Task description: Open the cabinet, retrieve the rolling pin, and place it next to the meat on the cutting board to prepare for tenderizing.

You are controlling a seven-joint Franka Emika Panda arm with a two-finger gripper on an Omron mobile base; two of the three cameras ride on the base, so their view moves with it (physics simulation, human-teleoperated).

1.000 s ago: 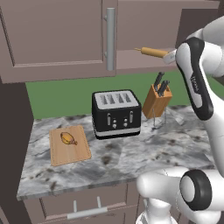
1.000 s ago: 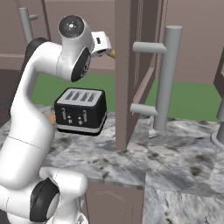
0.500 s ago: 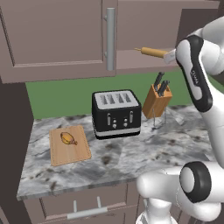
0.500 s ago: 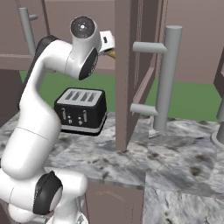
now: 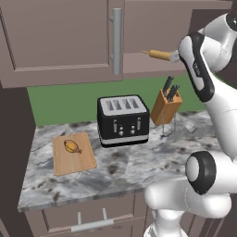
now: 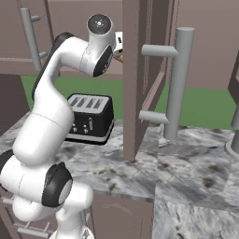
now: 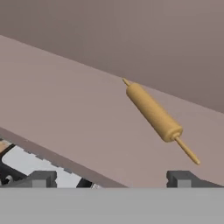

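Reaching: gripper (image 7: 109, 178) in the open cabinet (image 6: 140, 79), fingers spread wide, holding nothing
Pin: rolling pin (image 7: 155, 116) lies on the shelf just beyond the tips — not grasped
Done: door open
Left: grasp, carry left to cutting board (image 5: 73, 153) — meat (image 5: 71, 146) sits on its far half

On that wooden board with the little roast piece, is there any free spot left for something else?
Yes. The small golden-brown meat sits near the far end of the light-wood cutting board, so the board's near half is bare. The marble counter in front of the black toaster is free too. It is tighter between the toaster and the wooden knife block.
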